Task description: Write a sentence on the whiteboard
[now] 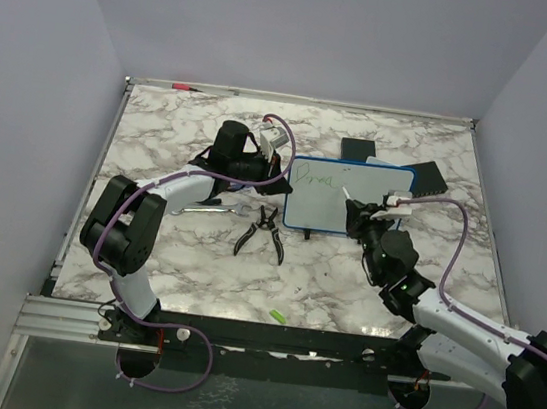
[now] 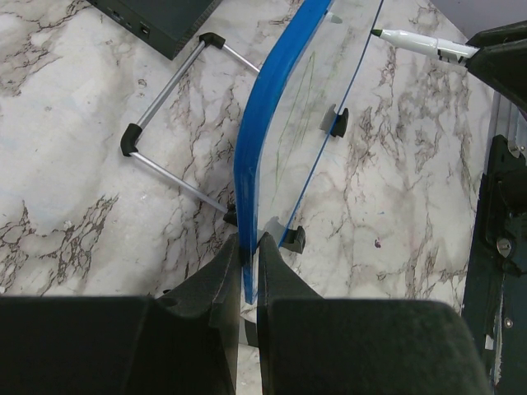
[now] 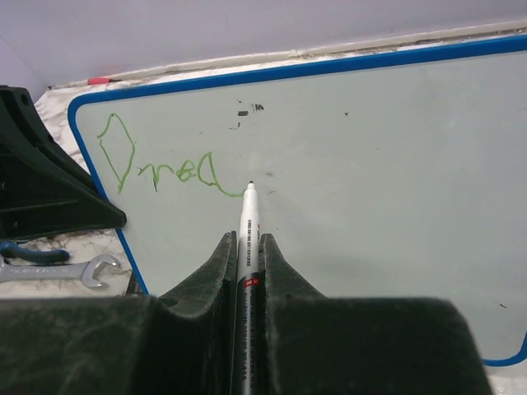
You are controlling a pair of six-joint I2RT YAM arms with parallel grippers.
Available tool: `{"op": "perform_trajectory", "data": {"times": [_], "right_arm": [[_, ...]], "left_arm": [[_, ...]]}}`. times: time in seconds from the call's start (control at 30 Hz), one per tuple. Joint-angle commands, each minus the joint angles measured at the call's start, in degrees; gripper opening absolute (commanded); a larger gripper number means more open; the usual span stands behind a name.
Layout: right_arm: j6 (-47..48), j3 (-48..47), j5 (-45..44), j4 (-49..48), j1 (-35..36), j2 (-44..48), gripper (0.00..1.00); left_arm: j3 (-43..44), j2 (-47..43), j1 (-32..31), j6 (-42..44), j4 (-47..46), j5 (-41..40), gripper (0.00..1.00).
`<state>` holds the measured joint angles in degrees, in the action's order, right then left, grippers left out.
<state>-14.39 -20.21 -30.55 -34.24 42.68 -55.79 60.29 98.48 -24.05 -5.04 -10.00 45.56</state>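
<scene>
The whiteboard [image 1: 346, 202] with its blue frame [image 2: 257, 140] stands raised off the marble table, its face [image 3: 379, 164] towards the right arm. My left gripper [image 2: 249, 247] is shut on the board's left edge [image 1: 290, 181]. A white marker [image 3: 249, 220] is clamped in my right gripper [image 3: 249, 247], which sits in front of the board [image 1: 363, 214]. The marker's tip sits at the board, right by the end of the green writing [image 3: 169, 169]. That writing, one short slanted word in the top left corner, is all of the sentence [image 1: 313, 180] that shows. The marker [image 2: 416, 43] also shows from the side.
Black-handled pliers [image 1: 262, 231] and a wrench [image 1: 214, 210] lie in front of the board's left end. Two flat black boxes [image 1: 427, 174] lie behind it. A small green cap [image 1: 278, 315] rests near the front edge. A red pen [image 1: 181, 85] lies along the back wall.
</scene>
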Motion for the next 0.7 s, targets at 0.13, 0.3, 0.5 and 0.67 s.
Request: {"op": "perform_trajectory", "data": {"times": [0.13,0.3,0.5,0.67], "right_arm": [[2.43,-3.47,3.68,-3.26,-0.21,-2.14,0.01],[2.82,-4.67,3.21,-4.63,-0.20,-4.89,0.01],[2.45,-4.94,1.34,-5.88,-0.16,-6.56,0.01],[2.46,-4.67,-0.01,-5.85,-0.19,-7.10,0.01]], "left_arm": [[0.13,0.45,-0.73,1.80,3.37,-2.76,0.00],[0.18,0.52,-0.74,1.87,3.42,-2.76,0.00],[0.26,0.50,-0.73,2.02,3.50,-2.76,0.00],[0.29,0.44,-0.72,2.01,3.58,-2.67,0.00]]}}
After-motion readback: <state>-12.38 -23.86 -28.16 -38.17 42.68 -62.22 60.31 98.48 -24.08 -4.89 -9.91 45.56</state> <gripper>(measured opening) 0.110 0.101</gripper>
